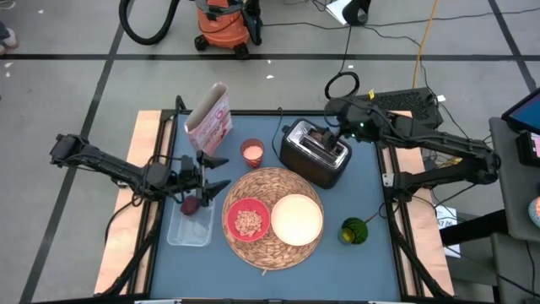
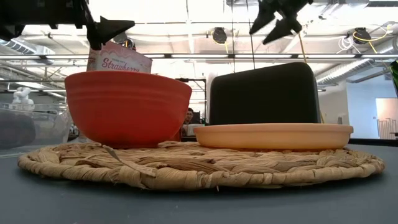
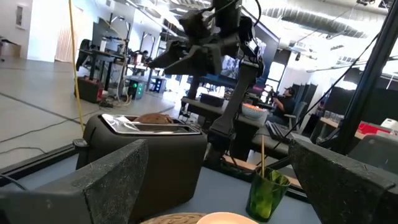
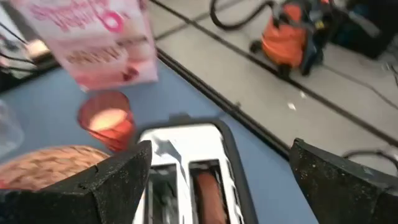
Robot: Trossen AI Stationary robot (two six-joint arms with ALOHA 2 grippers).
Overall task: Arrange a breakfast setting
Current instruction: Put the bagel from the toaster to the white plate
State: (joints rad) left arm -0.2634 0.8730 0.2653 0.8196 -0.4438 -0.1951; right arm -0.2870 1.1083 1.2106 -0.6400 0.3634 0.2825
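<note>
One large round woven straw mat (image 1: pixel 272 215) lies on my blue desk (image 1: pixel 371 262), carrying one small red bowl (image 1: pixel 247 220) and one cream round plate (image 1: pixel 296 219). One dark red fruit (image 1: pixel 191 204) sits in a clear tray (image 1: pixel 190 228). One browned toast (image 4: pixel 207 198) stands in the black toaster (image 1: pixel 315 153). My left tool (image 1: pixel 211 173) and right tool (image 1: pixel 331 135) gape wide, empty. Grey floor surrounds the desk.

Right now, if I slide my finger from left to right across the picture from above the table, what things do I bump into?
Clear plastic tray with the dark red fruit → small red bowl → cream round plate → green cup. The bowl and plate both sit on the woven straw mat.
</note>
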